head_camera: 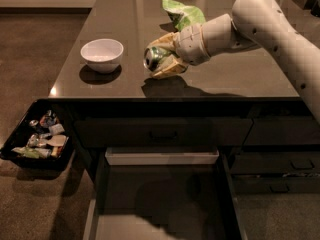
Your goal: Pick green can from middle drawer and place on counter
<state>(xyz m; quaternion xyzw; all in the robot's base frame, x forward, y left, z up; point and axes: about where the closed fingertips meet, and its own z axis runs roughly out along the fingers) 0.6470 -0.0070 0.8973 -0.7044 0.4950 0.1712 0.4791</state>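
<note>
My gripper (162, 60) is open around the green can (153, 58), which lies on its side between the fingers with a silver end facing the camera. It is just above the glossy dark counter (225, 81), near the counter's front middle, with its shadow directly beneath. The middle drawer (160, 194) is pulled open below the counter; its grey floor is bare, with a pale back edge.
A white bowl (102, 54) stands on the counter left of the can. A light green snack bag (182, 14) lies behind the gripper. A black tray of small packets (37, 139) hangs at the lower left. Closed dark drawers are at the right.
</note>
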